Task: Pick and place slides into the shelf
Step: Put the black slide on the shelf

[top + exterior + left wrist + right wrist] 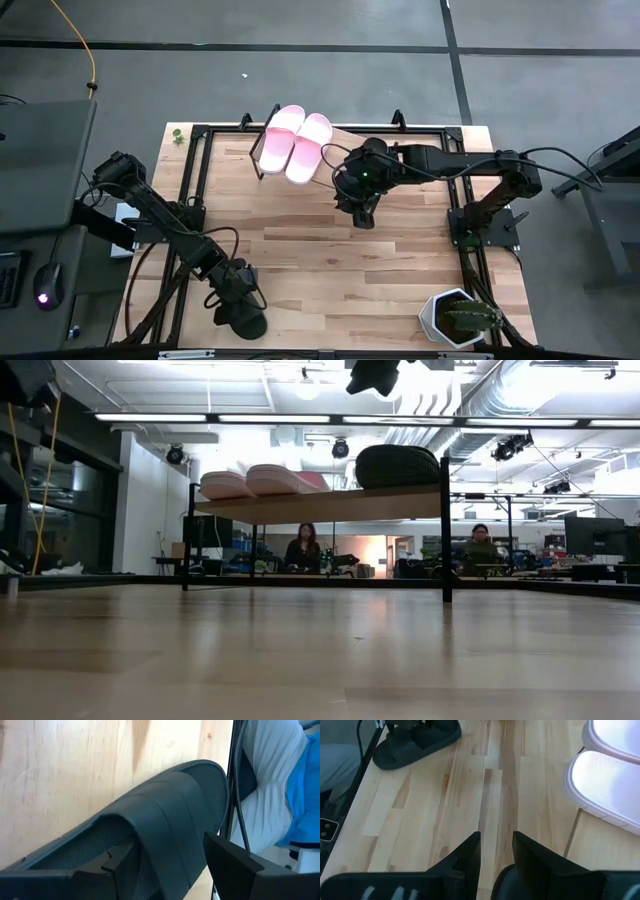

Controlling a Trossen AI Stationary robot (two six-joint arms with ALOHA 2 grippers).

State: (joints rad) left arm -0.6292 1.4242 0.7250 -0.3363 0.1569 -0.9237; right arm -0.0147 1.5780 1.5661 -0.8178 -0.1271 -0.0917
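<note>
Two pink slides (297, 144) (250, 482) (607, 785) lie side by side, soles down, on the left part of the shelf (340, 135) (330, 505). One black slide (398, 465) rests on the shelf's right part; my right arm hides it in the high view. My right gripper (360, 212) (496, 837) hovers above the shelf's near edge, fingers a narrow gap apart, holding nothing. The other black slide (248, 324) (165, 805) (415, 740) lies by the table's near edge, with my left gripper (240, 305) (170, 850) on it. My left gripper has the black slide's strap (170, 835) between its two fingers. One finger (117, 867) is on the footbed side and the other (227, 862) is at the slide's outer side. The fingers slant down from above and the slide's sole lies on the table.
A potted plant in a white pot (455, 318) stands at the near right corner. Black frame rails (470, 240) run along the table's sides. Bare wood (330, 260) lies between shelf and near edge. Two people (303, 550) (480, 545) sit in the room behind.
</note>
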